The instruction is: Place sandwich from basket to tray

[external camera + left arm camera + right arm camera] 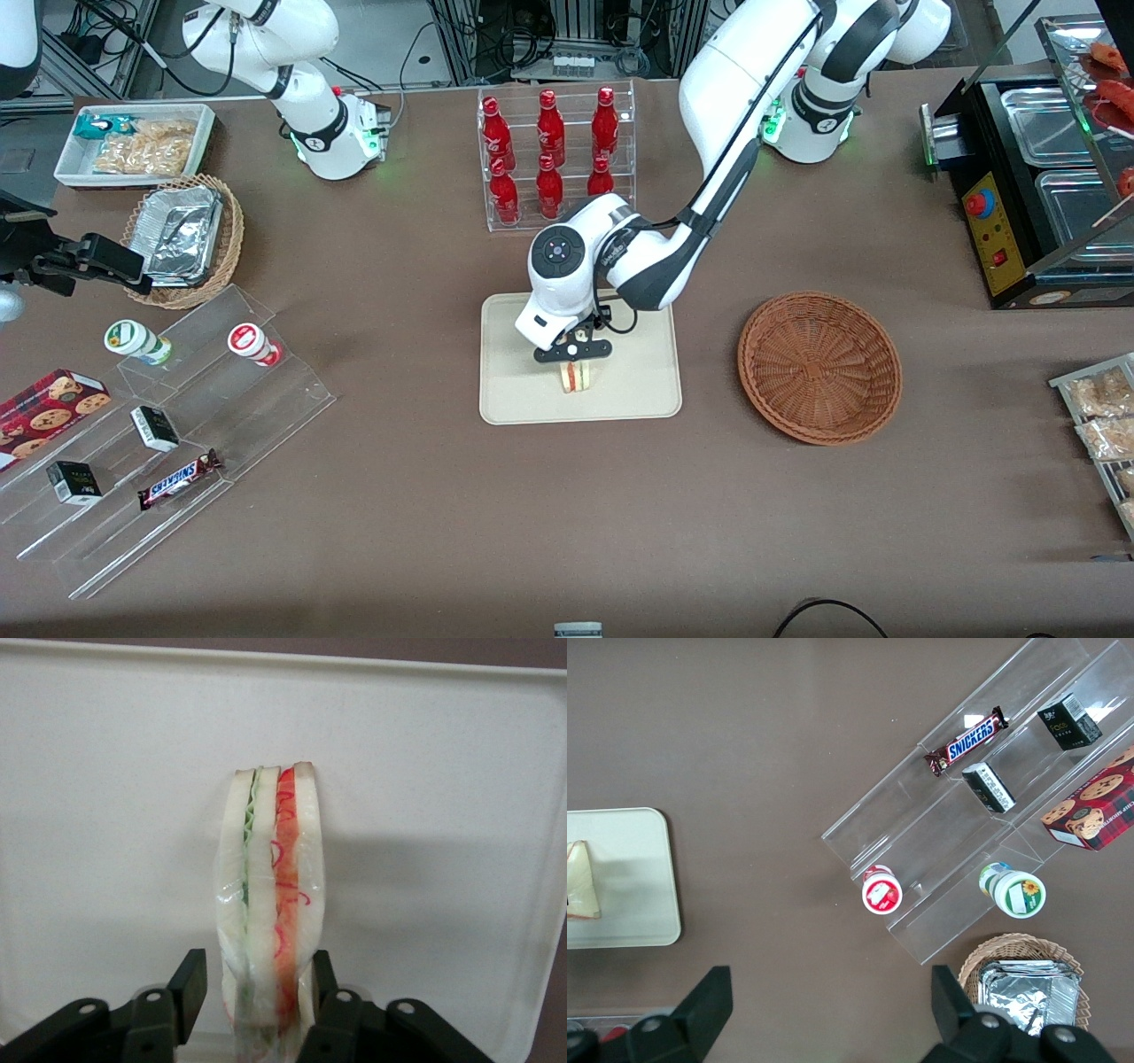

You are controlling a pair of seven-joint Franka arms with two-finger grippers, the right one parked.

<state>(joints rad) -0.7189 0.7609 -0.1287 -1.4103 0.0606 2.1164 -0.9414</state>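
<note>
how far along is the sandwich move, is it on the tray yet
Nearly finished. The basket is empty, and the sandwich stands on edge over the tray, apparently touching it. The tool is releasing its end, fingers on both sides. Left: lift away.

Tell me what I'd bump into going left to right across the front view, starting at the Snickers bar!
Snickers bar → tray → sandwich, being released by the gripper → basket → bagged snacks.

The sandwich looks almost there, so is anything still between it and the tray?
Nothing visible. The gripper is releasing the sandwich directly onto the tray, whose surface beneath is bare. The basket sits empty toward the working arm's end.
</note>
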